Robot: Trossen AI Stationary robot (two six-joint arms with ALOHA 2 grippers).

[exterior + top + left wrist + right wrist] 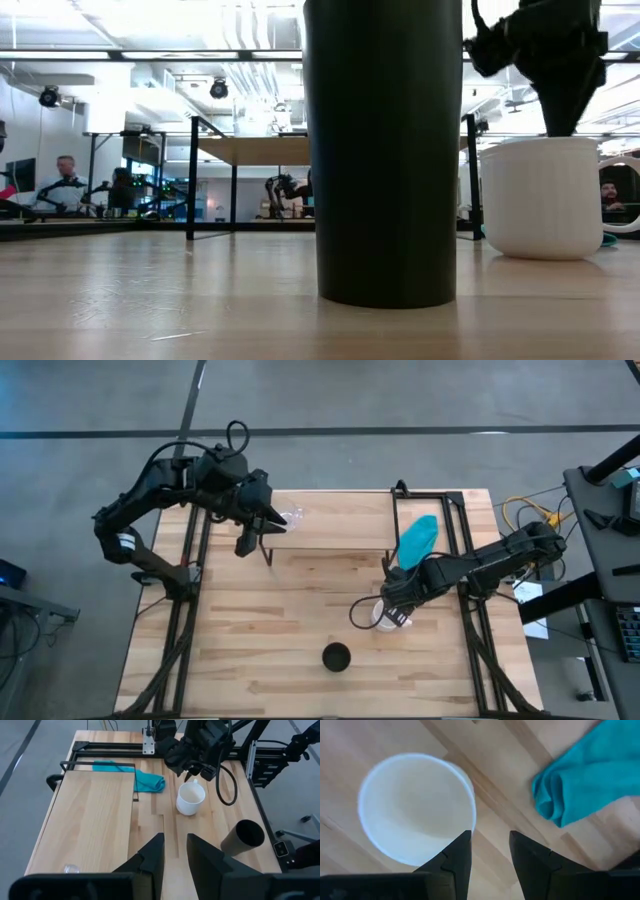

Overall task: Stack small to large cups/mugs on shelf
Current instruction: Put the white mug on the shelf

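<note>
Teal cloth [417,540] on wooden tabletop [290,620]

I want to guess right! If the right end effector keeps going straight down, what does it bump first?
Probably the white mug: the open right end effector points down with the mug's rim just ahead of its fingers.

The tiny cup [293,515] sits on the shelf [330,520] — mug [383,613] and tall cup [336,657] on the table [250,630].

Left arm folded back on itself at the elbow, wrist reaching inward, left claw [268,532] pointing toward the middle with fingers [153,854] parted by a narrow gap. Right arm stretched inward from its side, wrist bent steeply down, right claw [392,615] aimed at the surface [280,630], fingers [455,851] spread apart, nothing held between them.
</note>
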